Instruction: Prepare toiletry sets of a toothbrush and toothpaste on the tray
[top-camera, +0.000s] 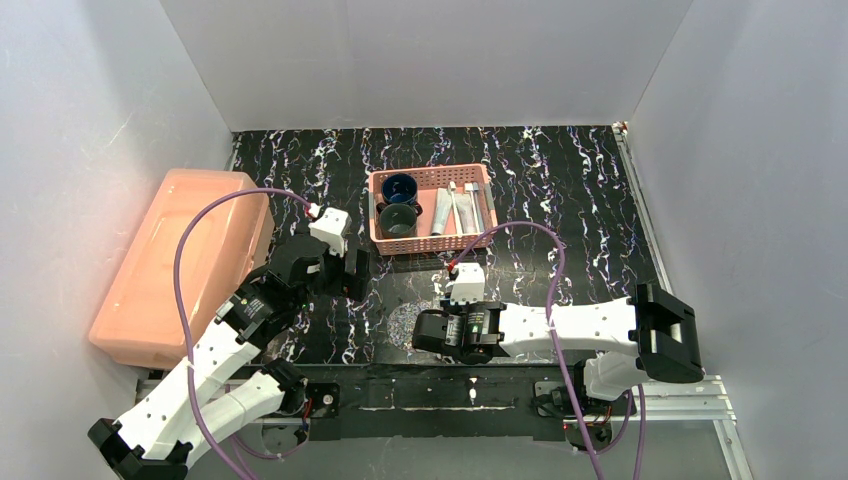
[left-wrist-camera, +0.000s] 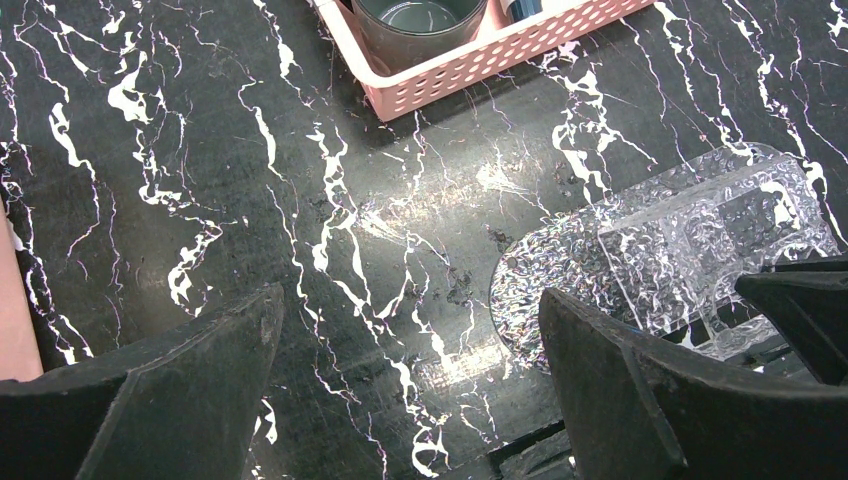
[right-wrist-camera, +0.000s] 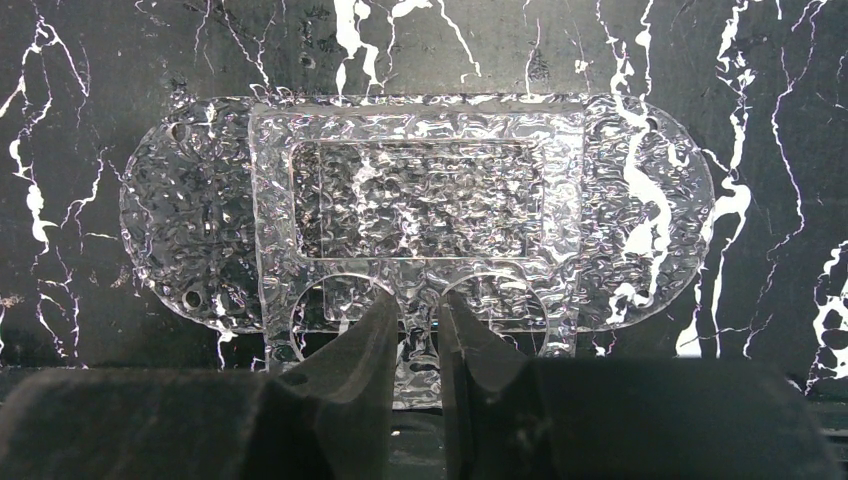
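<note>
The clear glittery tray (right-wrist-camera: 415, 190) lies flat on the black marbled table, near the front edge (top-camera: 405, 322). My right gripper (right-wrist-camera: 418, 310) is slightly open over the narrow strip of its near rim, between two round cutouts. My left gripper (left-wrist-camera: 410, 340) hangs wide open over bare table just left of the tray (left-wrist-camera: 680, 240), holding nothing; from above it shows as (top-camera: 355, 275). Silver-grey toothpaste tubes (top-camera: 443, 212) lie in the pink basket's right half. Slim pale pieces lie among them, and I cannot tell whether one is the toothbrush.
The pink perforated basket (top-camera: 430, 243) stands at mid-table behind the tray, with a dark blue cup (top-camera: 400, 187) and a grey-green cup (top-camera: 398, 220) in its left half. Its near corner (left-wrist-camera: 470, 65) shows ahead of my left gripper. A big salmon box (top-camera: 180, 260) fills the left side.
</note>
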